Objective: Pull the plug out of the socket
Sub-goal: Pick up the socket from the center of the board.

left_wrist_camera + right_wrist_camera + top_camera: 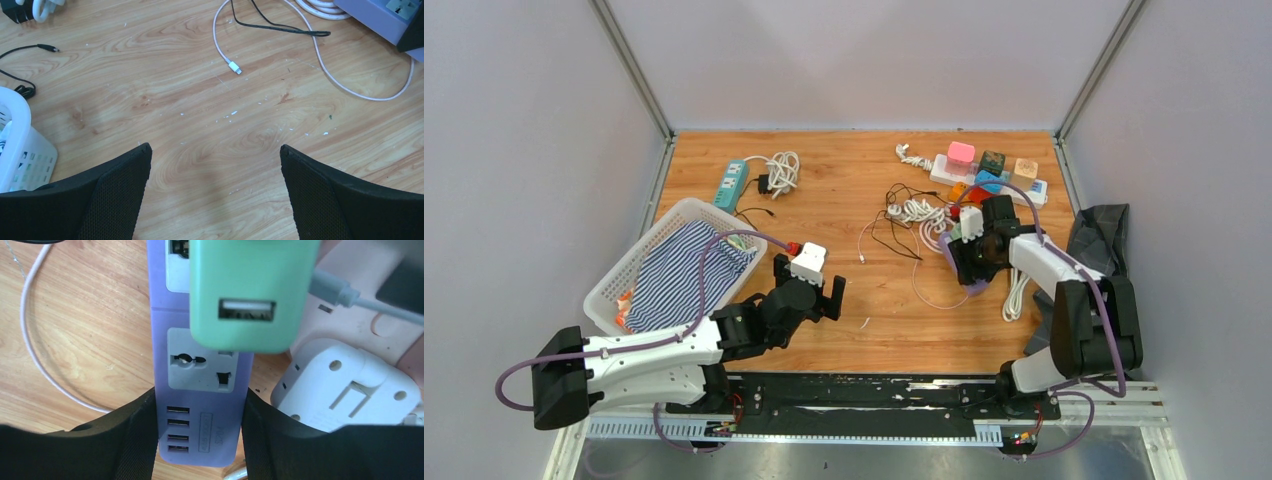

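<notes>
- Right gripper (199,397) — fingers clamped on the sides of the purple power strip (200,452), lower centre of the wrist view.
- Green plug (252,280) — seated in the strip, top centre.
- Left gripper (215,152) — fingers apart over the wooden table (200,110).

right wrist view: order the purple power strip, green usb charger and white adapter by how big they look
1. purple plastic power strip
2. mint green usb charger block, a close second; it is nearer the camera, so unsure
3. white square plug adapter, partly hidden
</notes>
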You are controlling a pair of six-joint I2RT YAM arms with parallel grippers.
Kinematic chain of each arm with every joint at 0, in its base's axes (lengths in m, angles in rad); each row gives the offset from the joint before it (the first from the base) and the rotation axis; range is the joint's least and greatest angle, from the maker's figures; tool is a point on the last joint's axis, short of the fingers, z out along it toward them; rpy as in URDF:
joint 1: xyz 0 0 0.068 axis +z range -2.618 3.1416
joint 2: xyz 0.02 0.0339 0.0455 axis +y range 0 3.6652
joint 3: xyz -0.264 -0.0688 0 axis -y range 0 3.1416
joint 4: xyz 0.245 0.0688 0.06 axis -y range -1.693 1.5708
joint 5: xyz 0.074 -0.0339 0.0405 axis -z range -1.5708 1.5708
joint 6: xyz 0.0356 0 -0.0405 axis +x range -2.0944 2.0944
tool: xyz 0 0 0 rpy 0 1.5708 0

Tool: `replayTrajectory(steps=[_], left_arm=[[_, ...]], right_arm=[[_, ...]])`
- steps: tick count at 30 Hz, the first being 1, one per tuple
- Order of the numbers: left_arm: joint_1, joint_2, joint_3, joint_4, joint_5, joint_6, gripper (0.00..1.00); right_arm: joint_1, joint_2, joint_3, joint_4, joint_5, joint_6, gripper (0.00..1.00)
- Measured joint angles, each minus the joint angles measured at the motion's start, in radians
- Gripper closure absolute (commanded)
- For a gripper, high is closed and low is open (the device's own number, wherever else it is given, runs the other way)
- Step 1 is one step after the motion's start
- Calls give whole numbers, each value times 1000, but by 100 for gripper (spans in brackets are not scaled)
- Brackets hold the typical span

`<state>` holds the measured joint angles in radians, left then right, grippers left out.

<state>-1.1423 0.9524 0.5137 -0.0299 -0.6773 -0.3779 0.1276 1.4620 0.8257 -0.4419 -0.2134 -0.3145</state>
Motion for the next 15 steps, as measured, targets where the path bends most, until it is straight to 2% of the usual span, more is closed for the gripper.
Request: replayTrajectory(steps=[4, 15], left_arm=[[0, 0, 0, 11, 0, 0, 0], [0, -18, -15, 30, 1, 0, 0]], right_arm=[[-9, -38, 0, -6, -14, 1, 100], [-32, -139, 0, -18, -91, 0, 100]])
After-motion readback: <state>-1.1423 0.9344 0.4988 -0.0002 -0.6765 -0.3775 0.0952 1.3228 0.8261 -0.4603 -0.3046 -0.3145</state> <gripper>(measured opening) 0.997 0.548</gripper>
